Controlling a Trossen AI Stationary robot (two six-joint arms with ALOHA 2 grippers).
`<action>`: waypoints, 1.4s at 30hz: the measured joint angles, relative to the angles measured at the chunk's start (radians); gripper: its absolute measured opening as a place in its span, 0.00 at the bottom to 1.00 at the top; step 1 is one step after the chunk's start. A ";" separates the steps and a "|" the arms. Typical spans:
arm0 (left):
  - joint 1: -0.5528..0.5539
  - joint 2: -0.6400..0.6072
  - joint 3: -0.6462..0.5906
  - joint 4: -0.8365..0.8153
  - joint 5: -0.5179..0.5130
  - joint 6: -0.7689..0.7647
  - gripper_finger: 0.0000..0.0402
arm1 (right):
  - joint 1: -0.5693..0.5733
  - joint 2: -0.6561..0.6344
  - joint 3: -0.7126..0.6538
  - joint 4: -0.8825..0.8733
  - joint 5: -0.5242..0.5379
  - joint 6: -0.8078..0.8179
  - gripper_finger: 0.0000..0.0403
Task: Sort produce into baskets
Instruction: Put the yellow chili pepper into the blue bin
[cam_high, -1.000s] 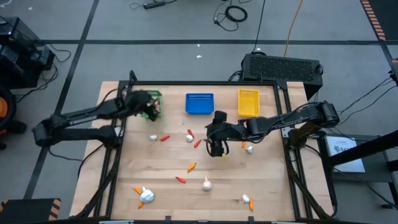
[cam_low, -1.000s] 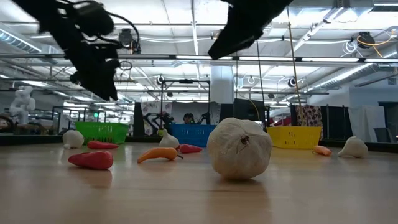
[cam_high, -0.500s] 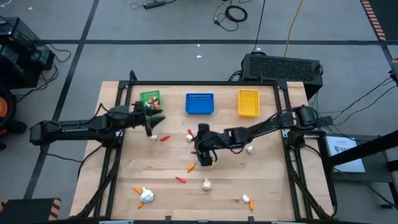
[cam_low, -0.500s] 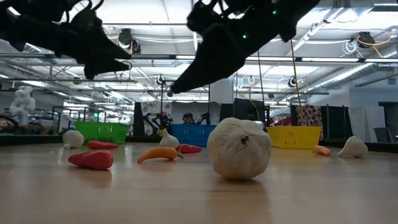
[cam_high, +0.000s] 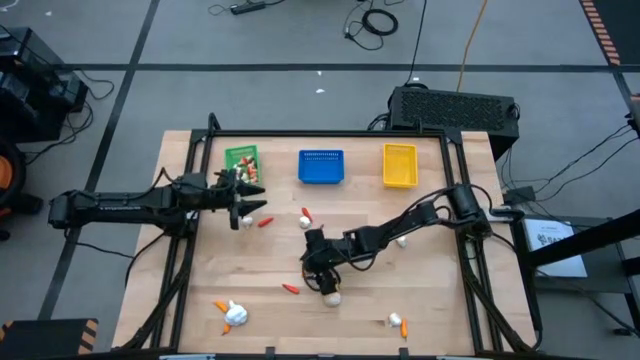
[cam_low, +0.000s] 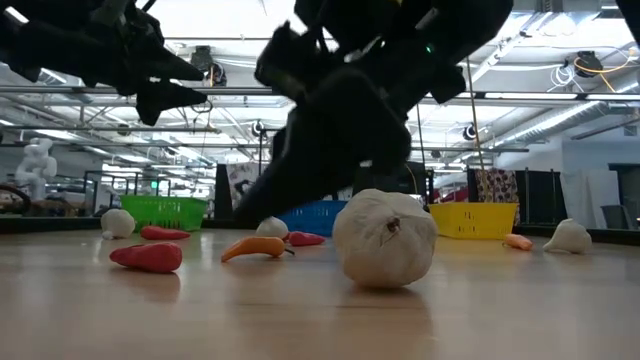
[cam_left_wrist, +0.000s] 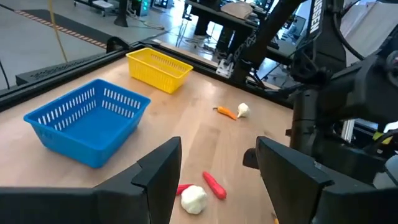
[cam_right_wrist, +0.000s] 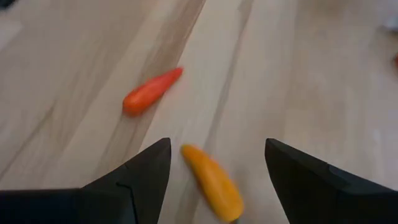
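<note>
My left gripper (cam_high: 250, 206) is open above the table, just near of the green basket (cam_high: 241, 160). A white garlic bulb (cam_left_wrist: 193, 199) and a slim red piece (cam_left_wrist: 214, 185) lie on the table ahead of its fingers. My right gripper (cam_high: 318, 266) is open at mid table, low over a slim orange piece (cam_right_wrist: 214, 183) that lies flat between its two fingers without touching them. A red-orange piece (cam_right_wrist: 151, 92) lies just beyond. The blue basket (cam_high: 321, 166) and the yellow basket (cam_high: 399, 164) stand along the far edge.
More produce lies scattered: a garlic bulb (cam_high: 331, 296) and a red piece (cam_high: 290, 289) near my right gripper, a bulb with an orange piece at the near left (cam_high: 233, 314) and the near right (cam_high: 397, 321), and a bulb (cam_high: 401, 238) at the right. A black box (cam_high: 455, 108) stands behind the table.
My right gripper has gone from near the yellow basket toward the table's near edge and left, down to the orange piece. My left gripper has left the green basket, gone toward the near edge and tipped from pointing down to nearly level.
</note>
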 joint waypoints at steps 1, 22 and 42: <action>-0.001 0.000 0.000 0.000 -0.001 0.000 0.53 | -0.001 0.003 0.000 -0.016 0.000 0.008 0.62; -0.001 0.000 0.000 -0.011 -0.017 0.026 0.53 | -0.010 0.039 0.004 -0.067 -0.012 0.018 0.41; -0.001 0.001 0.001 -0.078 -0.056 0.035 0.53 | -0.183 -0.227 0.000 -0.170 0.092 -0.189 0.07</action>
